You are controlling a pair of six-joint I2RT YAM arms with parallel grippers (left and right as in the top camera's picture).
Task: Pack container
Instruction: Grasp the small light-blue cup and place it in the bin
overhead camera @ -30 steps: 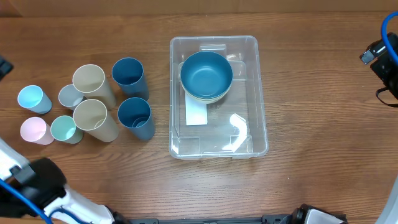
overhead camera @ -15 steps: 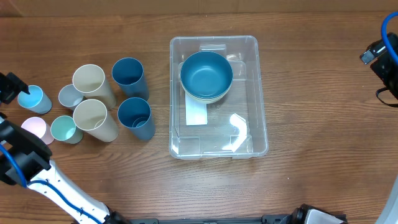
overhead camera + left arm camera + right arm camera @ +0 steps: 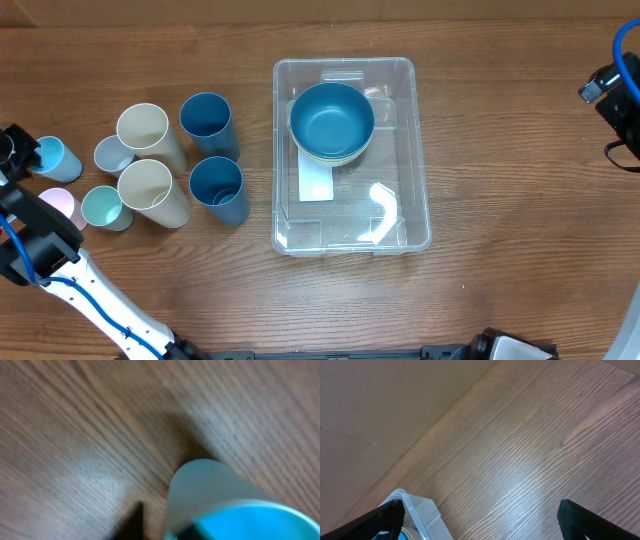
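Observation:
The clear container (image 3: 420, 150) stands mid-table with a blue bowl (image 3: 332, 118) nested on a pale bowl (image 3: 338, 158) in its far end. At the far left edge my left gripper (image 3: 18, 155) is at a small light blue cup (image 3: 52, 158). In the left wrist view that cup (image 3: 215, 485) fills the lower right, blurred, with my left gripper (image 3: 161, 525) shut on its wall. My right gripper (image 3: 487, 525) hangs open over bare wood, its arm (image 3: 612, 95) at the right edge, a corner of the container (image 3: 417, 510) by its left finger.
Left of the container stand two tall beige cups (image 3: 148, 132) (image 3: 150, 190), two dark blue cups (image 3: 207, 122) (image 3: 218, 187), a small grey cup (image 3: 112, 153), a teal cup (image 3: 100, 207) and a pink cup (image 3: 58, 203) partly under my left arm.
My left arm has come down to the light blue cup and its jaws have closed on the cup. The right arm has not moved.

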